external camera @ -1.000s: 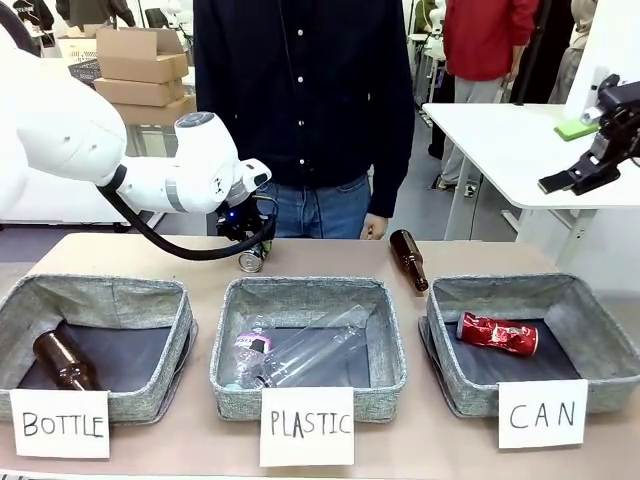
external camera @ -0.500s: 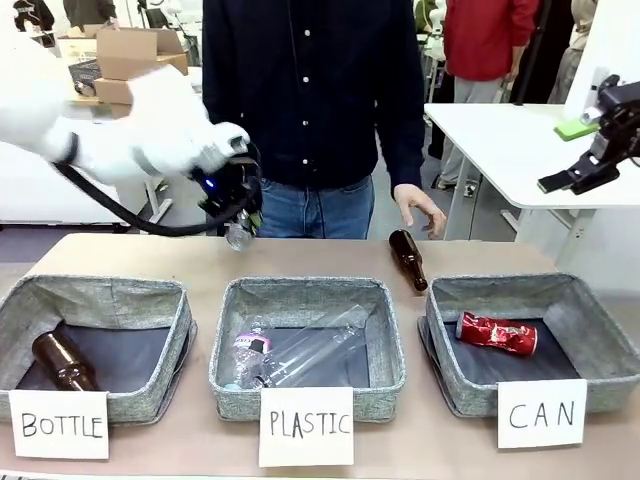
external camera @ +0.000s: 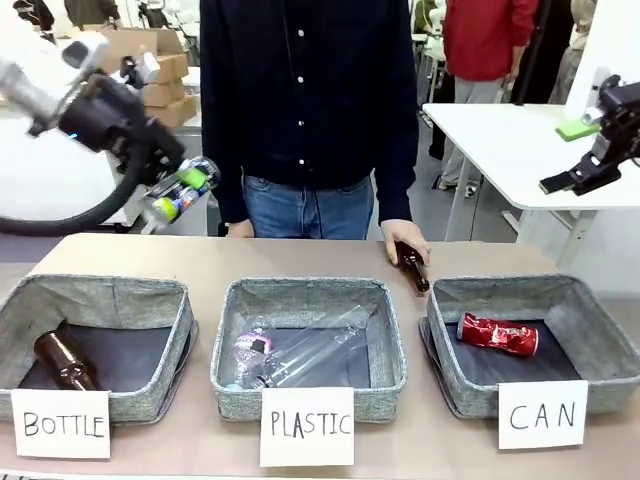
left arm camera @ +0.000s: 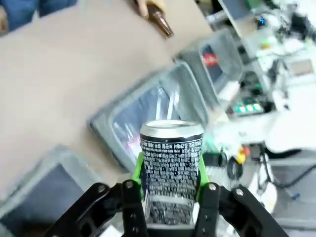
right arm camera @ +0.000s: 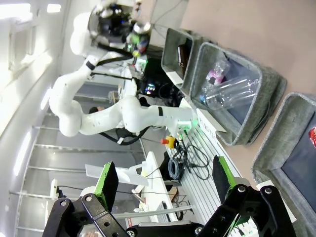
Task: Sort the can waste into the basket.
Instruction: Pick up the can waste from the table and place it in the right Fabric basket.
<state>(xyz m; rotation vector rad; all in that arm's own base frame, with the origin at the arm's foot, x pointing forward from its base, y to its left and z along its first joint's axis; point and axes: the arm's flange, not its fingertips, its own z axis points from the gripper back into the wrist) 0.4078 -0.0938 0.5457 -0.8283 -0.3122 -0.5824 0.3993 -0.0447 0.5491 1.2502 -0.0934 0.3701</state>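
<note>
One big table (external camera: 300, 262) is carrying three grey baskets (external camera: 310, 398) along its near edge. The basket marked CAN (external camera: 465, 395) is sitting at the right end, and the red can (external camera: 497, 334) is lying inside it. My left gripper (external camera: 165, 185) is squeezing the dark can (external camera: 185, 190) between its green pads, high in the air near the table's far left corner. My right gripper (external camera: 575, 178) is hanging wide open past the table's right edge. A person's hand (external camera: 405, 240) is touching a brown bottle (external camera: 411, 265) at the far edge.

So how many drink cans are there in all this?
2. A dented red can lies in the basket marked CAN; a dark can with white print is held up in the air by the left gripper. More could be hidden.
</note>
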